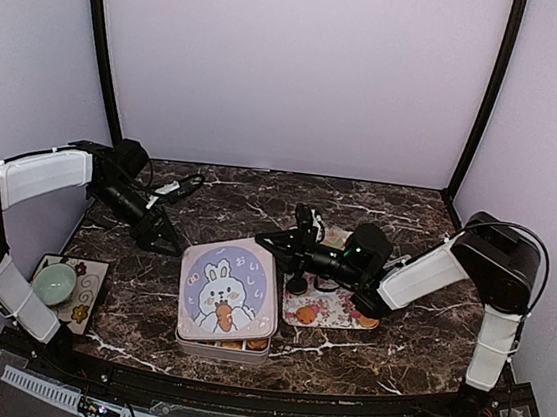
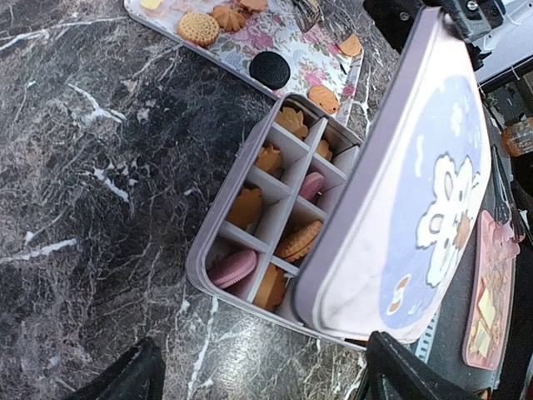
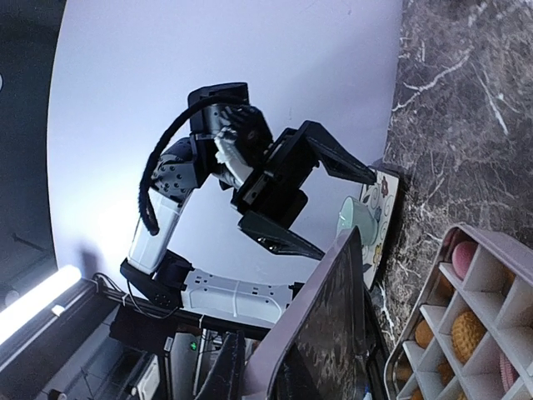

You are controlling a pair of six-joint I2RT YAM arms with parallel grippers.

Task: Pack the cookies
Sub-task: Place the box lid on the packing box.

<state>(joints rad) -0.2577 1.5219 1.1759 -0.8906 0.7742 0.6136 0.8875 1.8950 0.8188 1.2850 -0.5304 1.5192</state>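
Cookies (image 2: 246,207): sorted in divided tin (image 2: 200,250), centre of table's near edge; more on flowered tray (image 2: 291,58) alongside. Right gripper (image 1: 290,251) fingers pinch tilted bunny lid (image 2: 400,208). Left gripper (image 1: 164,239) fingers spread wide.

Even, soft lighting; faint shadows; bright strip light (image 3: 37,296) glares; wrist views sharp.

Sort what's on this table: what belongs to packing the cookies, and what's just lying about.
Belongs to the job: cookies; divided box; bunny lid; flowered tray with more loose cookies.
Just lying about: green cup; patterned coaster under it.
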